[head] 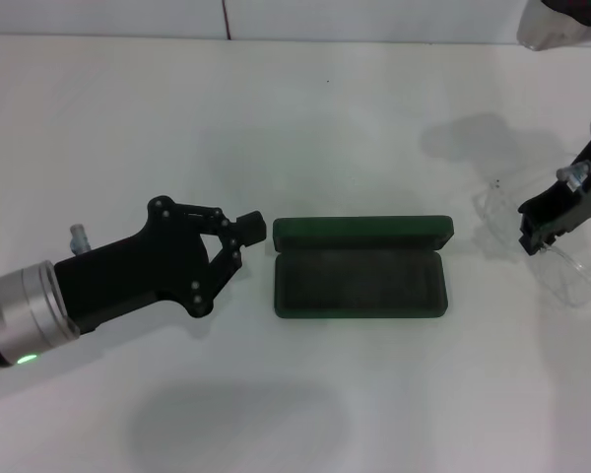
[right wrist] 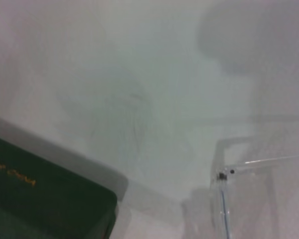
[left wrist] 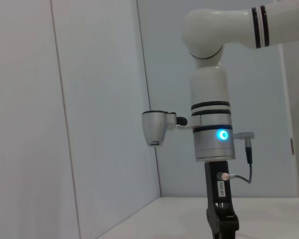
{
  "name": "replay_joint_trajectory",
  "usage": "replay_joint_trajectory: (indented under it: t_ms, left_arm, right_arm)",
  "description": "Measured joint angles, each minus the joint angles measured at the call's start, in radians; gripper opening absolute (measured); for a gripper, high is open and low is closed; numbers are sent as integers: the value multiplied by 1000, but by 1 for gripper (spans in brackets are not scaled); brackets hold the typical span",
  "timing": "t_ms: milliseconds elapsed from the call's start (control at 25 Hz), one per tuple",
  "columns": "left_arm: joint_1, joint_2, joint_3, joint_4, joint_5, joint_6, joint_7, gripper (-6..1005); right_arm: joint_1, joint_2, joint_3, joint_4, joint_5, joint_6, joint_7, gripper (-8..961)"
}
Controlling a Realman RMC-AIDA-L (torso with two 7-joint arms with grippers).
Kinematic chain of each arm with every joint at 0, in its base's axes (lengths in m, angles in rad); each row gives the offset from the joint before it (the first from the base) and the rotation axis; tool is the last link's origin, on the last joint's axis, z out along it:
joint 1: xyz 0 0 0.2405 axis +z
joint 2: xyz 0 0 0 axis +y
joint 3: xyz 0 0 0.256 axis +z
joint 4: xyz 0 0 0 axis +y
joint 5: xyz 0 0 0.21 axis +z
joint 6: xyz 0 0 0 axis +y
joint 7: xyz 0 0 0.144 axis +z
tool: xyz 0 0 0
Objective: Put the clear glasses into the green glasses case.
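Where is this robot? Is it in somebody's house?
Probably not a house; it looks like a robot test room or lab. There is a bare white table, plain pale walls, and only an open green glasses case and clear glasses set out between the left gripper and right gripper.

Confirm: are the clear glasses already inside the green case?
No; the green glasses case lies open and empty, and the clear glasses are beside it under the right gripper.

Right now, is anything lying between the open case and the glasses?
No. In the head view only bare white table separates the green case from the clear glasses, where the right gripper is.
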Motion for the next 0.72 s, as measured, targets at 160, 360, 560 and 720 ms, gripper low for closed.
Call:
replay_joint_trajectory:
  t_ms: [160, 360, 560, 720]
  left_arm:
    - [0, 0, -1, -4, 0, 0, 0, 21]
    - [0, 0, -3, -5, 0, 0, 0, 21]
    - [-3, 0, -5, -5, -1, 0, -1, 21]
    - [-13, 0, -7, -6, -30, 1, -23, 22]
  right_arm:
    - [-26, 2, -1, -32, 6, -3, -28, 80]
    - [-55, 1, -4, -61, 31, -8, -47, 79]
    - [-74, -2, 9, -75, 44, -23, -67, 78]
    - [-96, -8, 24, -138, 57, -64, -69, 77]
